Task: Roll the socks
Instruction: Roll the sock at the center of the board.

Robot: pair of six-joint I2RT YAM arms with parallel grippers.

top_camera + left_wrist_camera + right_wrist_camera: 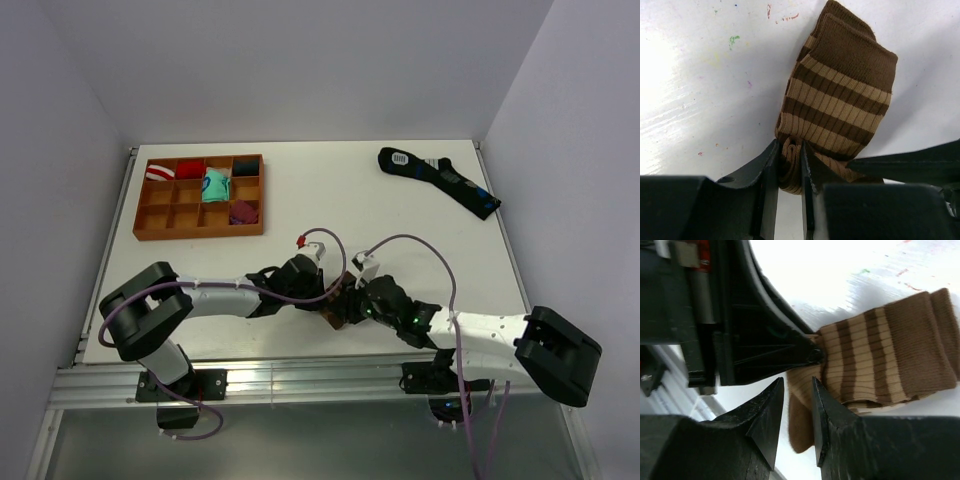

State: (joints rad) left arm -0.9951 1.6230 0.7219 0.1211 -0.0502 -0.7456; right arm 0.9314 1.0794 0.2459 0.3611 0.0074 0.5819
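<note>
Surface (400, 225): white; black sock (440, 180) at 1 o'clock.
Tray (200, 234), 11 o'clock: five rolled socks (215, 186) in compartments.
Left fingers (769, 175): clamping brown striped sock (840, 100).
Right fingers (765, 412): narrow; grip cannot be told.

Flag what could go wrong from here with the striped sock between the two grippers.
1. The left gripper pinches only a thin edge of the folded brown striped sock; the fabric may slip out and the fold spring open.
2. The right gripper sits almost against the left one's finger at the same end of the sock, so closing or rotating could make them collide or drag the sock.
</note>
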